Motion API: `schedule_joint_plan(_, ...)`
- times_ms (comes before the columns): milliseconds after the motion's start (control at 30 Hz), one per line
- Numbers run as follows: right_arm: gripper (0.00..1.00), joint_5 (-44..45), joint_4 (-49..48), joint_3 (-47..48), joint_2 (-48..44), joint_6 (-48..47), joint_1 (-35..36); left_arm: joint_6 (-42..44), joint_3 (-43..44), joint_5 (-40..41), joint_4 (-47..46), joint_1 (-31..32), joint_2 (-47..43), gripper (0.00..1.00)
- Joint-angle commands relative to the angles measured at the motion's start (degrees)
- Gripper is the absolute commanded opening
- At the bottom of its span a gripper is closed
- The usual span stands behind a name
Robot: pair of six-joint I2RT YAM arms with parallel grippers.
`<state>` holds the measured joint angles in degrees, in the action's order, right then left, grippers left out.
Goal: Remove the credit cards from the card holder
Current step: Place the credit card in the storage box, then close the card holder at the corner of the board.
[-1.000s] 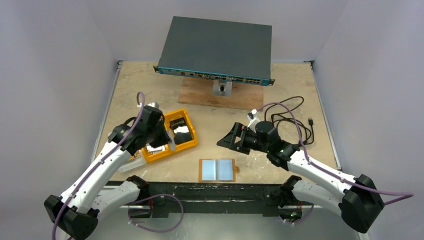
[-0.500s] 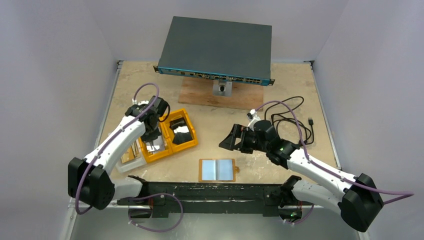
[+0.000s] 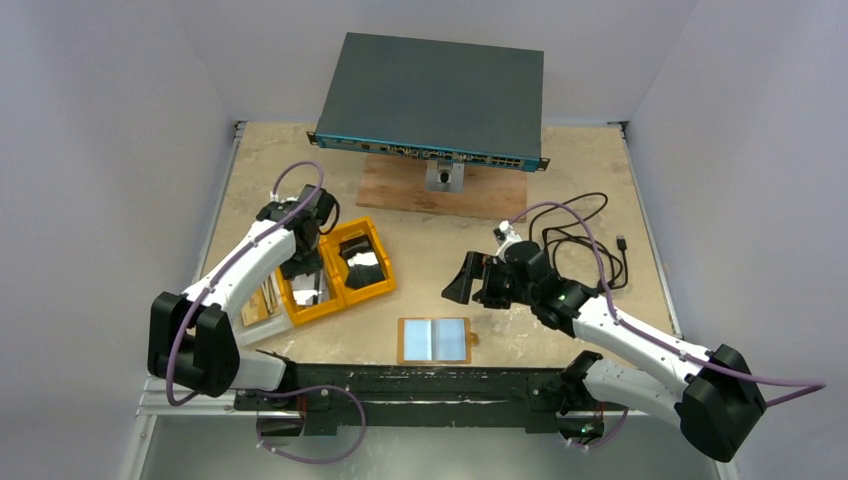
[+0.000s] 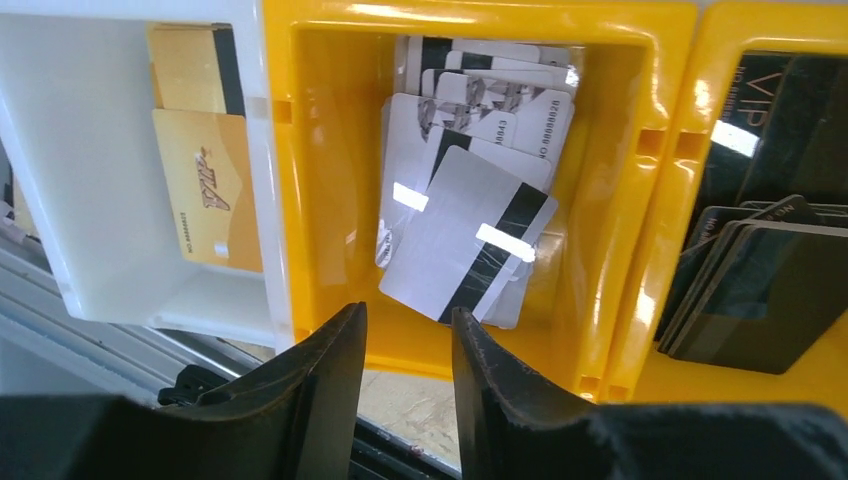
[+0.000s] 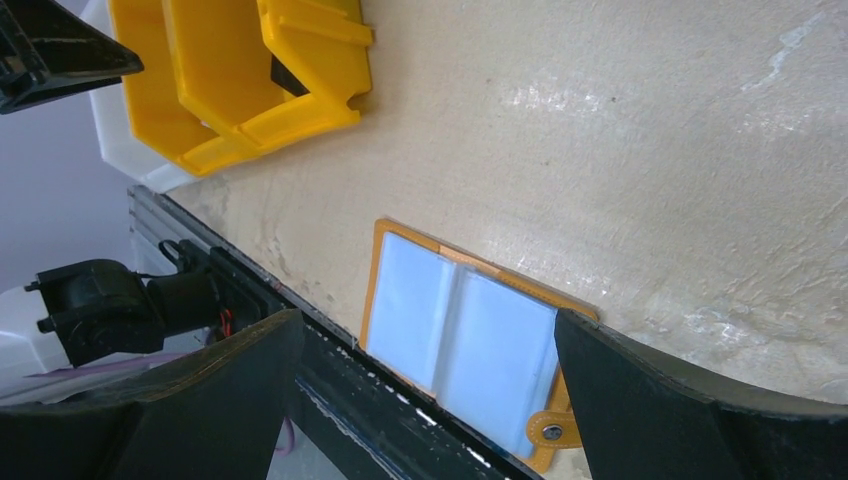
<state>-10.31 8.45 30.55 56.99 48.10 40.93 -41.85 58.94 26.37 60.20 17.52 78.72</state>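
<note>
The card holder (image 3: 434, 340) is a tan-orange wallet lying open flat near the table's front edge, its two pale blue-grey sleeves facing up. It also shows in the right wrist view (image 5: 465, 335). I cannot tell whether cards sit in the sleeves. Several grey-silver credit cards (image 4: 470, 235) lie stacked in the middle compartment of the yellow tray (image 4: 320, 150). My left gripper (image 4: 408, 315) hovers over that compartment's far part, narrowly open and empty. My right gripper (image 5: 430, 320) is wide open and empty, up and right of the card holder.
The yellow tray (image 3: 375, 290) has a white compartment with gold cards (image 4: 200, 170) and one with black cards (image 4: 760, 290). A network switch (image 3: 432, 100) stands on a wooden board (image 3: 440, 192) at the back. A black cable (image 3: 580, 235) lies at the right.
My left arm has shifted, its gripper moving down and to the left over the tray. My right gripper has shifted slightly right.
</note>
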Motion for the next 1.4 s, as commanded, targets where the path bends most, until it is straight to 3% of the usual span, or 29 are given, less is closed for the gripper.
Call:
schedule_joint_plan(0,0.99,2.9,1.3,2.3,0.4,-1.5,0.2,3.0,2.4,-4.2,-2.7,-0.5,-3.9,0.39)
schedule_joint_plan(333,0.99,11.8,6.9,6.6,3.7,-0.1,5.0,7.0,-1.7,-25.5,-9.8,-0.4,-15.1,0.63)
schedule_joint_plan(567,0.99,18.4,8.6,8.1,6.5,5.6,12.5,7.6,-4.7,-34.2,-11.2,2.6,-21.0,0.68)
schedule_joint_plan(900,0.94,25.2,11.5,10.8,12.6,11.8,22.2,4.1,-10.1,-36.6,-14.7,11.1,-25.0,0.69)
schedule_joint_plan(1067,0.87,26.7,12.6,13.3,16.7,12.6,25.2,2.9,-12.5,-36.5,-16.1,11.5,-25.9,0.69)
schedule_joint_plan(1367,0.84,28.8,15.2,19.4,24.8,12.6,28.5,3.7,-12.8,-35.6,-15.3,11.5,-26.5,0.7)
